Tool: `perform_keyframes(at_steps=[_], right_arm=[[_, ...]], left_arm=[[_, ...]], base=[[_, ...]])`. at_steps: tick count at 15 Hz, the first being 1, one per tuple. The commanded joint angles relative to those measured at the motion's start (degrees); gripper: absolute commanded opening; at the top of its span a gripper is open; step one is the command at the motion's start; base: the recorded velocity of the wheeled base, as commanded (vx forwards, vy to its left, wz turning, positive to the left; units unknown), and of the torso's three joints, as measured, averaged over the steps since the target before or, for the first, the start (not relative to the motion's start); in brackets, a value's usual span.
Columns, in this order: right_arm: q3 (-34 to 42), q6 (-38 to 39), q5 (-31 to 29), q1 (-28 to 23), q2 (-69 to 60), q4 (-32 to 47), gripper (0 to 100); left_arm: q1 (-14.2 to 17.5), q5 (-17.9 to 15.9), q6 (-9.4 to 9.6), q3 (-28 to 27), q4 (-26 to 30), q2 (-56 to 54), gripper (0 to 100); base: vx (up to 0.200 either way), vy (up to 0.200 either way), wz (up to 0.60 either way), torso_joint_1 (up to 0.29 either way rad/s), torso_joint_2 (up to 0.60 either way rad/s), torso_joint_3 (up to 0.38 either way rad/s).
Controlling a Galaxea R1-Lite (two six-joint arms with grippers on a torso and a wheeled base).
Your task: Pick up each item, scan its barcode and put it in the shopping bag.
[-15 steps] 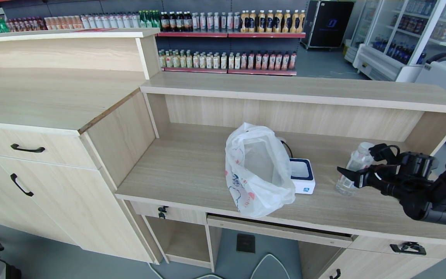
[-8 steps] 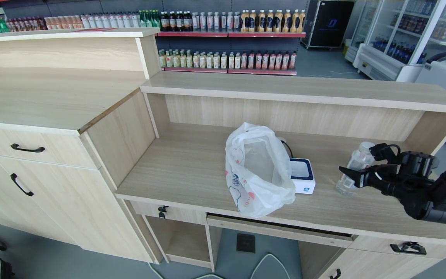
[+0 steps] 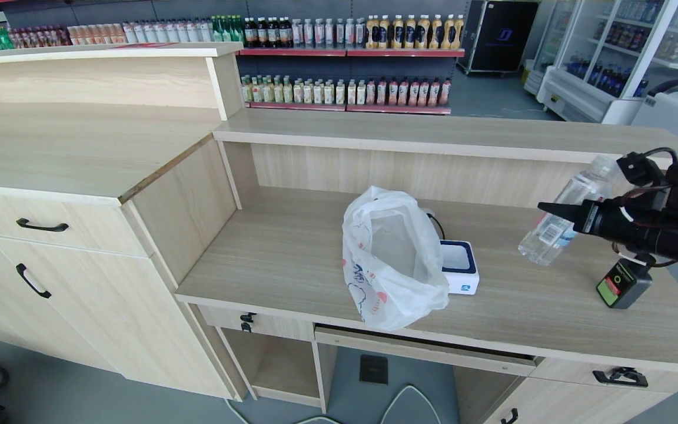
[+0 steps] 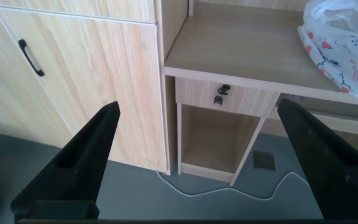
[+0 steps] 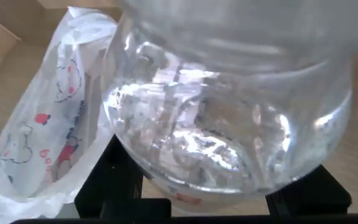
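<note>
Low in front of the counter, the left gripper (image 4: 197,104) has its 2 fingers spread wide, facing the cabinet doors and the open bay under the drawer. On the pale wooden counter surface (image 3: 292,253), a white plastic shopping bag printed in red and blue (image 3: 392,259) stands open by the middle of the front edge. A white box scanner with a blue-rimmed window (image 3: 461,268) sits just beside its right side. Toward the right edge, the right gripper (image 3: 559,213) clamps a clear plastic water bottle (image 3: 577,188), tilted with its cap up and held clear of the surface. Far behind, red shelves (image 3: 351,109) carry 2 rows of drinks.
</note>
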Motion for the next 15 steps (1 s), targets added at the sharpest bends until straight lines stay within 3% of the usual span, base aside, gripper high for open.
perform_keyframes(at_steps=[1,5,9,15], right_arm=[[-2.61,6.41,6.05,5.66,-17.83,9.57,0],[-5.43,6.5,12.2,13.83,-26.62,18.63,0],[-4.72,6.5,12.03,24.65,-31.72,24.08,0],[-1.73,6.59,3.5,40.2,-36.02,24.95,0]], left_arm=[[-0.01,0.04,-0.04,0.0,0.0,0.02,100],[-0.01,0.04,-0.04,0.0,0.0,0.02,100],[-0.01,0.04,-0.04,0.0,0.0,0.02,100],[-0.01,0.04,-0.04,0.0,0.0,0.02,100]], base=[[0.0,0.0,0.0,0.0,0.0,0.0],[0.0,0.0,0.0,0.0,0.0,0.0],[0.0,0.0,0.0,0.0,0.0,0.0],[0.0,0.0,0.0,0.0,0.0,0.0]])
